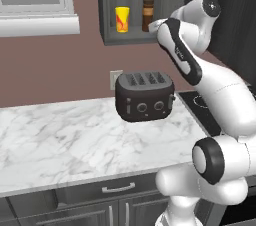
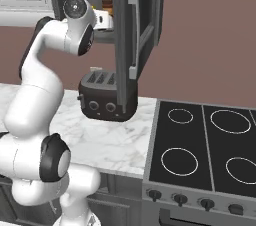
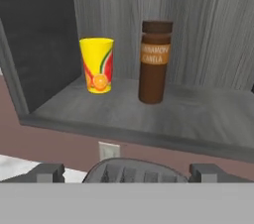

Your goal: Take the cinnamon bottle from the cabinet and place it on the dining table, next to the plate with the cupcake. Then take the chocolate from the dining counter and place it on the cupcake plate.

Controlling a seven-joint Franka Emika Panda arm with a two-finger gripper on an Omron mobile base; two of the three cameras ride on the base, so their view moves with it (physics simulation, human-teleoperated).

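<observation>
Reaching for cinnamon bottle [image 3: 155, 62] in cabinet [image 3: 208, 114].
Pincer [image 3: 127, 172] open, empty, short of bottle right of yellow cup [image 3: 96, 64]; next, advance, close around it.

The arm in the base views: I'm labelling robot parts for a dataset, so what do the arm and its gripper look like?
The arm is made of smooth, rounded glossy white segments joined by dark, nearly black bands and round joint caps, one with a small pale centre. No cables are visible. In the hand view the gripper shows as two small, blocky dark grey fingertips.
</observation>
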